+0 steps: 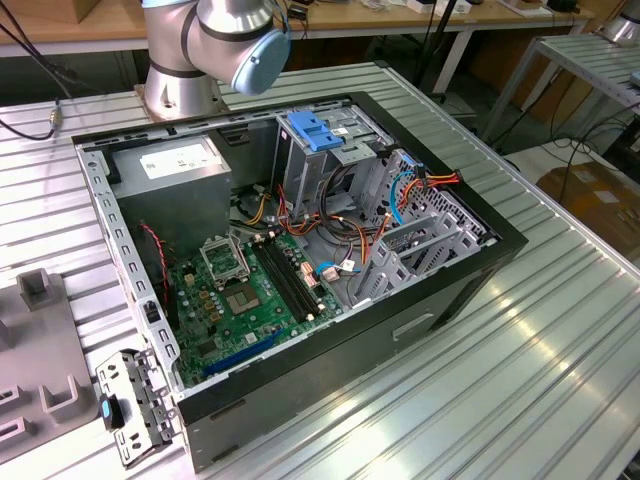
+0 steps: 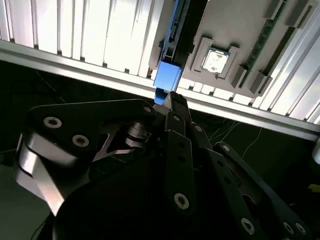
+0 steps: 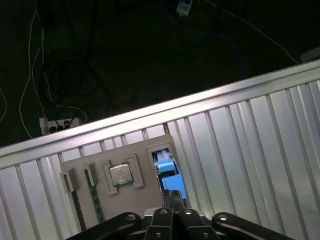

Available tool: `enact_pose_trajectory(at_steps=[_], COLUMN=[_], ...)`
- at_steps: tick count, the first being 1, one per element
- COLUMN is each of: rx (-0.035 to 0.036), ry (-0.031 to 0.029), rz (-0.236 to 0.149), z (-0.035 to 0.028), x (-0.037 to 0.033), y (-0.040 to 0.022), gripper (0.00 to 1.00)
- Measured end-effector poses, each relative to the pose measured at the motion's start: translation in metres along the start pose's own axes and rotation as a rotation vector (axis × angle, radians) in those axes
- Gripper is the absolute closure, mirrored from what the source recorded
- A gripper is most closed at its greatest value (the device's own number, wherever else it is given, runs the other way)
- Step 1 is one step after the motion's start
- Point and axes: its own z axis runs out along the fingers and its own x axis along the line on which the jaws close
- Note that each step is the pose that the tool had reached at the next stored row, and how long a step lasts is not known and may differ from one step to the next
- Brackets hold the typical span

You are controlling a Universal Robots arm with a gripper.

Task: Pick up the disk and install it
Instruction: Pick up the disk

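Note:
The disk (image 3: 170,176) stands on edge in a slot of a grey fixture tray (image 3: 145,202); its blue bracket end (image 2: 166,77) faces the cameras, with a dark metal edge behind it. In both wrist views my gripper (image 3: 173,196) hangs directly over that blue end, fingers pressed together with nothing between them. In the second wrist view the gripper (image 2: 171,97) has its tips just overlapping the blue bracket's lower edge. Whether the tips touch the disk I cannot tell.
The tray also holds a processor chip (image 3: 120,175) and a memory stick (image 3: 93,192). In the exterior view the open computer case (image 1: 300,250) lies on the ribbed aluminium table (image 1: 520,380), with a blue-latched drive cage (image 1: 315,130) and a grey power supply (image 1: 185,165). The arm's base (image 1: 185,85) stands behind.

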Motion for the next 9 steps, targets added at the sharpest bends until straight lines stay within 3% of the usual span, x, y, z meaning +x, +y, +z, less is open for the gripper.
enact_pose_trajectory(at_steps=[2,6,7,9], rx=[0.0000,0.0003,0.0004,0.0004], ry=[0.0010,0.0026,0.0034,0.0036], rz=[-0.038,-0.068,-0.074,-0.081], z=[0.0003,0.0040,0.0054,0.0094], x=[-0.0011,-0.0042,-0.0043,-0.0044], y=[0.0003,0.0010,0.0010,0.0010], gripper=[0.89,0.65,0.53,0.47])
